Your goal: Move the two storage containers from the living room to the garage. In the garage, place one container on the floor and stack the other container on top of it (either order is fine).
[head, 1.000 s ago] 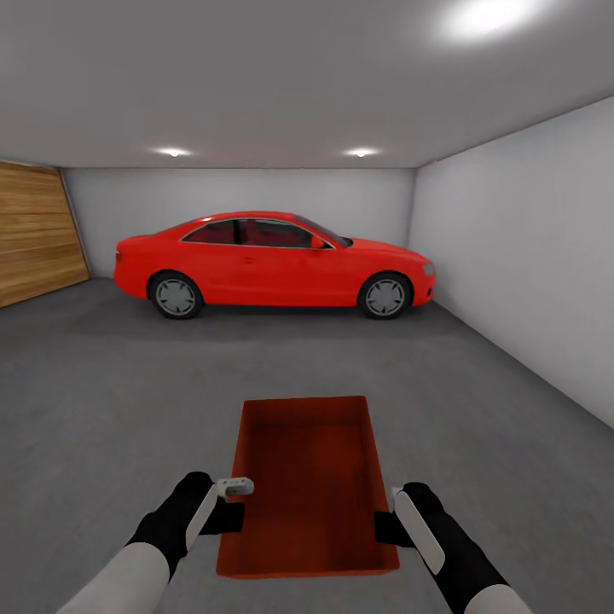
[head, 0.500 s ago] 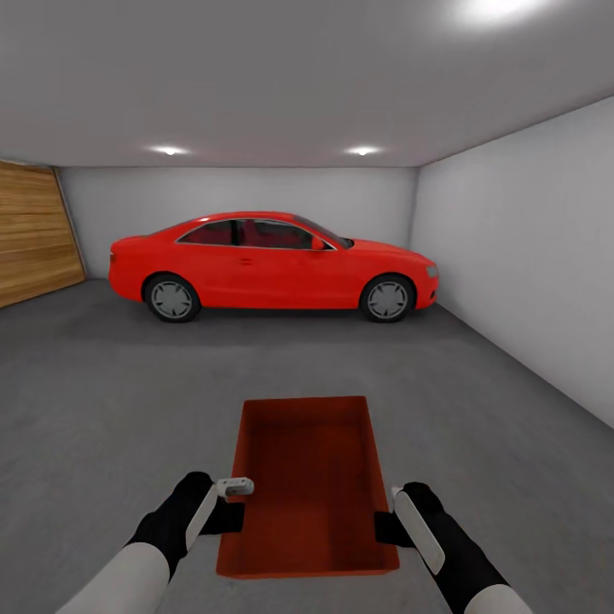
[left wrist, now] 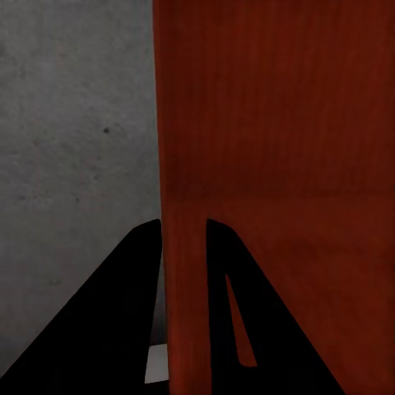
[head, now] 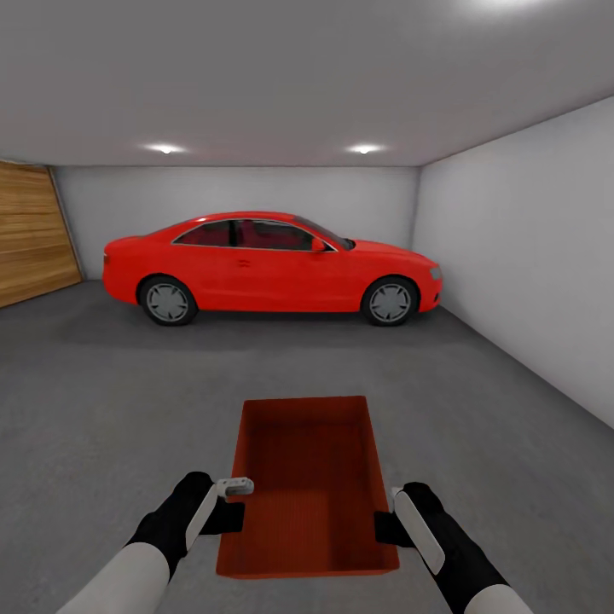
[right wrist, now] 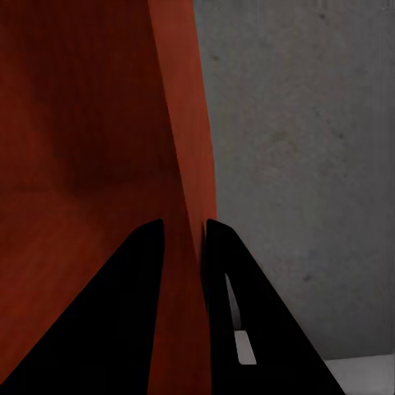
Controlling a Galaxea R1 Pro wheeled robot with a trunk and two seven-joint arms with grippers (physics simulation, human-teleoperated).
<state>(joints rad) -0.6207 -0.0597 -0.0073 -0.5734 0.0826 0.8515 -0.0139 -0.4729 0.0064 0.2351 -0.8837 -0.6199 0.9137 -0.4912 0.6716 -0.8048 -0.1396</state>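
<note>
I hold one orange-red storage container [head: 309, 482] level in front of me, above the dark grey garage floor [head: 102, 409]. My left gripper [head: 232, 510] is shut on its left wall, and my right gripper [head: 384, 522] is shut on its right wall. In the left wrist view the container wall [left wrist: 185, 247] runs between the two black fingers [left wrist: 132, 313]. The right wrist view has the opposite wall [right wrist: 185, 206] pinched between the fingers [right wrist: 222, 313], with concrete behind. The bin is empty.
A red car [head: 269, 266] is parked side-on along the far wall. A wooden plank door [head: 30, 230] is at the left, and a grey-white wall [head: 529, 256] runs down the right. Open concrete lies between me and the car.
The whole view has shifted slightly: the car looks a little larger and wider and the plank door has slid leftward, so the camera moved. The container and both grippers keep the same pose.
</note>
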